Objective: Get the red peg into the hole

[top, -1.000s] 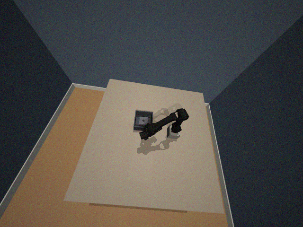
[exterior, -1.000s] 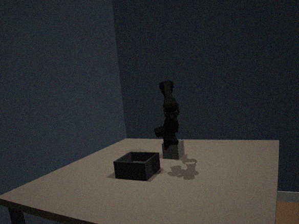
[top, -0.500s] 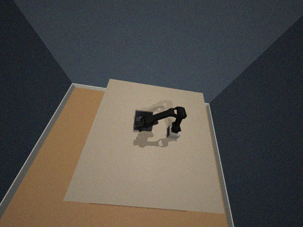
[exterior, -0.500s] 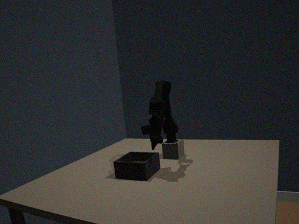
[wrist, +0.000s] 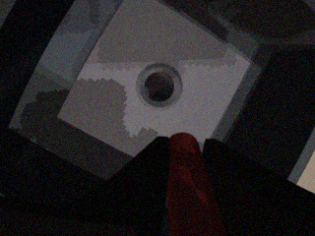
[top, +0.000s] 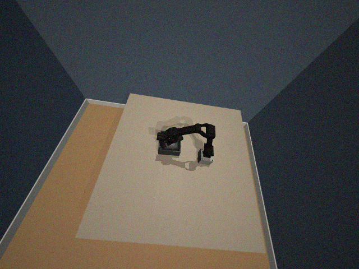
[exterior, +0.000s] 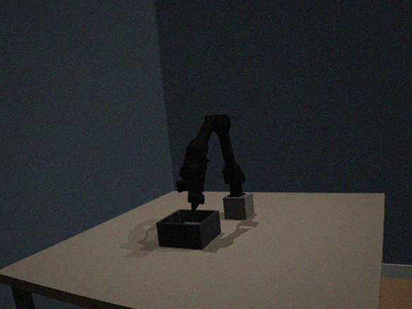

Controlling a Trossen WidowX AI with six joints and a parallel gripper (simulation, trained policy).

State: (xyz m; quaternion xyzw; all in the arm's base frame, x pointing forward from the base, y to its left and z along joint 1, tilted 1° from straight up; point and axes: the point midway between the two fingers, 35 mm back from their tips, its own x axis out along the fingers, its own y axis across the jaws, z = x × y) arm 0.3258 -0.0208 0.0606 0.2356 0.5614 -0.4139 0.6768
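My gripper point(exterior: 194, 209) point(wrist: 185, 148) is shut on the red peg point(wrist: 189, 182), which runs between the two dark fingertips. In the exterior view the fingertips are at about the height of the rim of the open dark box point(top: 169, 152) point(exterior: 180, 236), over its opening. The pale square plate point(wrist: 212, 90) lies at the bottom of the box. The round hole point(wrist: 158, 86) in its middle shows dark and empty. In the wrist view the peg's end is below and a little right of the hole, above the plate's edge. In the top view the arm hides the fingers and the peg.
The box's walls stand close around the fingers. The arm's grey base block point(top: 206, 159) point(exterior: 235, 208) stands beside the box, behind it in the exterior view. The box and base stand on a pale table point(top: 174, 208) point(exterior: 282, 264). The arm's shadows fall across the table and the plate.
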